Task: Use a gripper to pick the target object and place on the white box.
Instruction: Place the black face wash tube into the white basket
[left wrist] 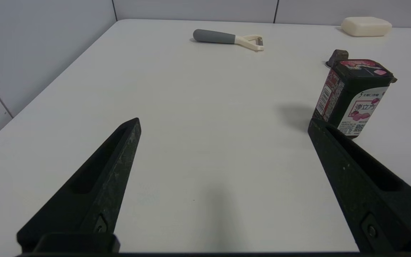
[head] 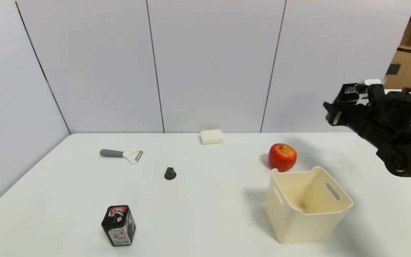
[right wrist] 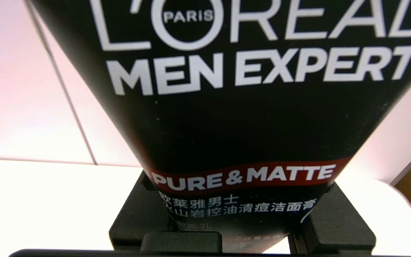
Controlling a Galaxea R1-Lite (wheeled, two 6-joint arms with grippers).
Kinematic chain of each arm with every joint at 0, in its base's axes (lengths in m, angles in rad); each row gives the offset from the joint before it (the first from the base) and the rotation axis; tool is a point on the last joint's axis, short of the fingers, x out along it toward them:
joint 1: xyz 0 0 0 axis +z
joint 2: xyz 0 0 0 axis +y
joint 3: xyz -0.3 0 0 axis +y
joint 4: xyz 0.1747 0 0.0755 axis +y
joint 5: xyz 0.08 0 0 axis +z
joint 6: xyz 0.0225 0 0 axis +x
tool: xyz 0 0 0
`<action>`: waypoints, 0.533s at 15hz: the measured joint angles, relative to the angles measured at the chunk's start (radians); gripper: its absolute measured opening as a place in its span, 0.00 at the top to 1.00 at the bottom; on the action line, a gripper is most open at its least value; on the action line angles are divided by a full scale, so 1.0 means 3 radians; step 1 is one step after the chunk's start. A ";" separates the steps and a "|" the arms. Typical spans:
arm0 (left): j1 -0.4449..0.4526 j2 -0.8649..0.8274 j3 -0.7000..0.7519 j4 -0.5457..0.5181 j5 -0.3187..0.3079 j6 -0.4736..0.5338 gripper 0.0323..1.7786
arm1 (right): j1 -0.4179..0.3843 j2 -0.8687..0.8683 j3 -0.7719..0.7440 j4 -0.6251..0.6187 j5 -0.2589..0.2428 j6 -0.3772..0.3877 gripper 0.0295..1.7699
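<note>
Squeeze tube (head: 348,93): slim, black, white "L'OREAL MEN EXPERT" lettering, red "PURE & MATTE" band; tilted, clamped between fingers of right gripper (right wrist: 241,210), held in air beyond white box (head: 298,226), off to its right. White box: cream plastic, tapered sides, rounded corners, oval handle slots; upright, open-topped, on table's right part.

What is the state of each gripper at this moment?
Left gripper: open, holding nothing, above the table.
Right gripper: closed on the black tube, raised beyond the white box.
</note>
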State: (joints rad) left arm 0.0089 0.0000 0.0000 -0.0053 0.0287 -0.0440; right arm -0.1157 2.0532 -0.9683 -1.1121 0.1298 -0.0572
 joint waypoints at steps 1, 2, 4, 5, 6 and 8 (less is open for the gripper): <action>0.0000 0.0000 0.0000 -0.0001 -0.0001 0.0000 0.05 | -0.0004 -0.0157 0.0008 0.0117 0.0028 0.0004 0.58; 0.0000 0.0000 0.0000 -0.0001 -0.0001 0.0000 0.05 | -0.0005 -0.0306 0.0021 0.0235 0.0056 0.0002 0.58; 0.0000 0.0000 0.0000 -0.0001 0.0000 0.0000 0.05 | 0.0006 -0.0619 0.0070 0.0473 0.0131 0.0005 0.58; 0.0000 0.0000 0.0000 -0.0001 -0.0001 0.0001 0.05 | 0.0022 -0.0759 0.0111 0.0587 0.0177 0.0004 0.58; 0.0000 0.0000 0.0000 0.0000 -0.0001 0.0001 0.05 | 0.0048 -0.0912 0.0168 0.0704 0.0233 0.0006 0.58; 0.0000 0.0000 0.0000 -0.0001 0.0000 0.0000 0.05 | 0.0150 -0.1214 0.0356 0.0869 0.0304 0.0005 0.58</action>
State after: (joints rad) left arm 0.0089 0.0000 0.0000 -0.0057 0.0287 -0.0440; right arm -0.0706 1.6889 -0.8615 -0.8515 0.2211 -0.0557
